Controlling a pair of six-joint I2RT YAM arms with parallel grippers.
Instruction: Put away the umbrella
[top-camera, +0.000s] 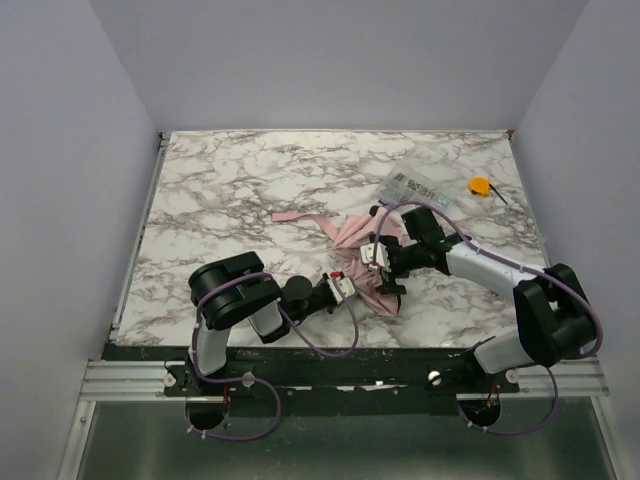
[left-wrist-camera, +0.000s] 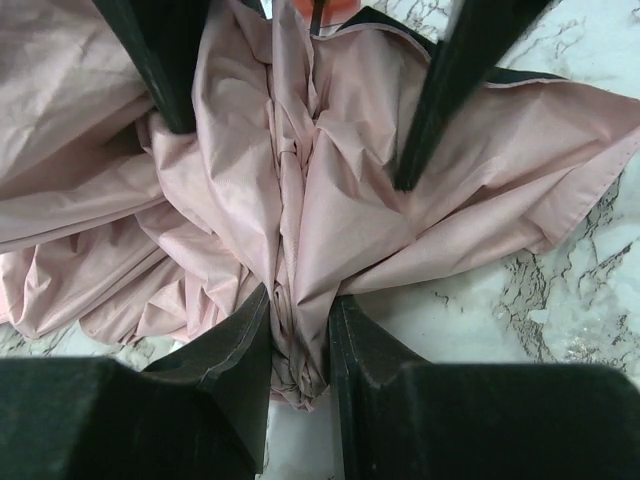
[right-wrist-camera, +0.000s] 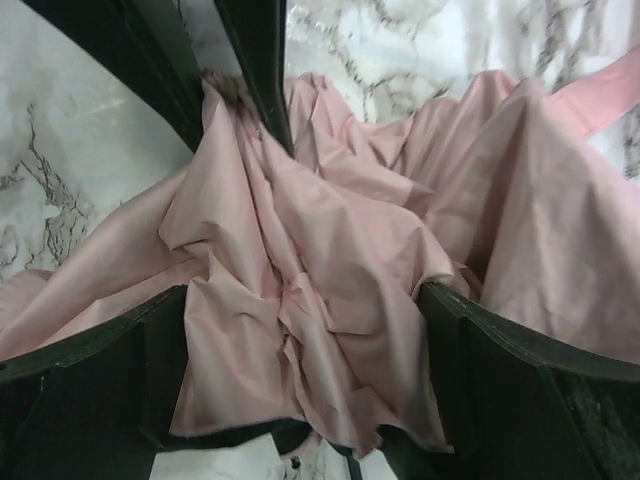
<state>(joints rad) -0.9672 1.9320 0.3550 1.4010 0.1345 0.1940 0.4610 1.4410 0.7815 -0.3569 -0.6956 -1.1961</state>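
Observation:
The pale pink umbrella (top-camera: 362, 250) lies crumpled on the marble table (top-camera: 220, 200), right of centre. Its pink strap (top-camera: 295, 216) trails to the left. My left gripper (top-camera: 342, 284) reaches in from the near left. In the left wrist view it (left-wrist-camera: 300, 300) is shut on a narrow gather of the pink fabric (left-wrist-camera: 300, 200). My right gripper (top-camera: 383, 262) comes in from the right. In the right wrist view it (right-wrist-camera: 305, 300) stands wide, its fingers on either side of a thick fabric bundle (right-wrist-camera: 310, 240). The shaft and handle are hidden.
A clear labelled plastic packet (top-camera: 414, 186) lies behind the umbrella at the back right. A small orange object (top-camera: 480, 186) sits further right. Grey walls close in the table on three sides.

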